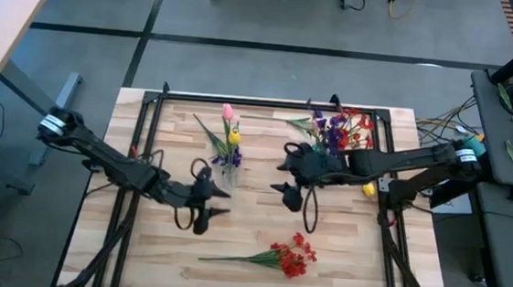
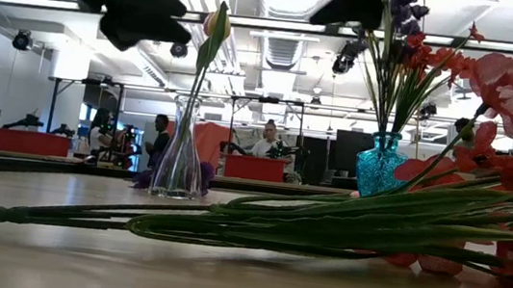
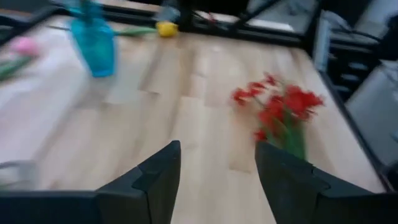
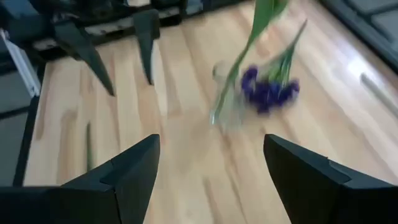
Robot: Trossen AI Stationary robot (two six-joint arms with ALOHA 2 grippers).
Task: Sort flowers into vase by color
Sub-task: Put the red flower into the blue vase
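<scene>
The red spray point(image 1: 292, 255) lies flat on the surface point(image 1: 246, 271), well in front of both vases, stem pointing toward the left arm's side. We judge it the next thing to lift, and the danger lies there: a thin stem flat on wood may slide or roll out from under the fingers, and a grip taken far from the blossoms would let the head droop and snag on the blue vase point(image 3: 94, 42), already crowded with red and purple sprays. The left pincer point(image 1: 210, 204) hangs between the clear vase point(image 1: 226, 157) and the red spray, fingers partly open and holding nothing; the right pincer point(image 1: 286, 173) hovers just beside the blue vase, also partly open and empty. A swing by either arm could tip a vase. A yellow bud point(image 1: 368, 188) shows beside the right arm, partly hidden. In the clear vase we make out pink, yellow and purple, but cannot tell what sits inside and what lies beside it.
</scene>
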